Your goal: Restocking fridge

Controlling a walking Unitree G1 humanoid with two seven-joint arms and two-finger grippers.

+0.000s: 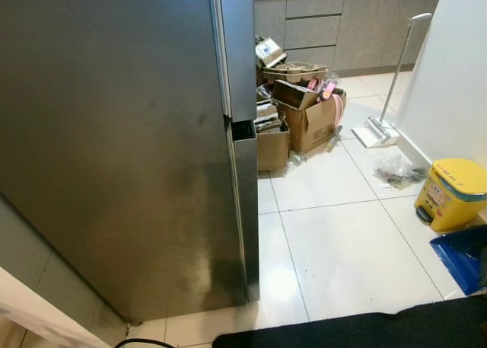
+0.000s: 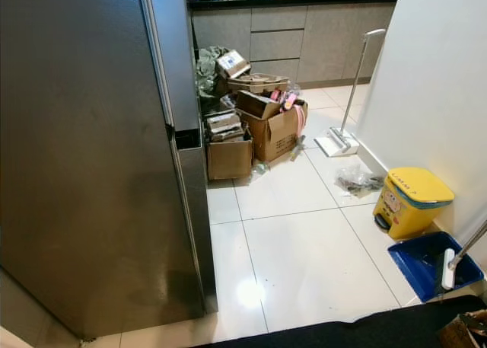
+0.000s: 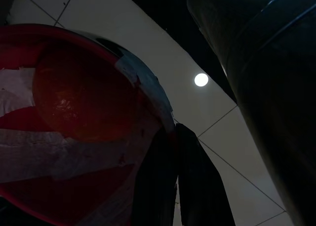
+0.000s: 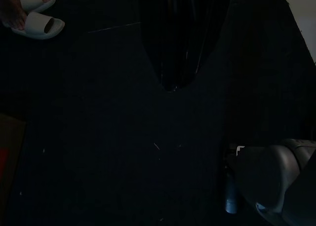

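One fridge (image 1: pixel 114 150), one yellow bin (image 2: pixel 409 202), one mop (image 2: pixel 346 97), one blue dustpan (image 2: pixel 426 264).

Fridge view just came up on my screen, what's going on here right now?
The robot stands facing the tall grey steel fridge, whose doors are closed. In the left wrist view, the left gripper holds a red round container patched with white tape by its rim. The right arm hangs idle over a dark mat. Open brown cardboard boxes sit piled beyond the fridge, and a yellow pedal bin stands by the wall.

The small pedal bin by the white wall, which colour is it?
Yellow; the pedal bin shows best in the right eye view.
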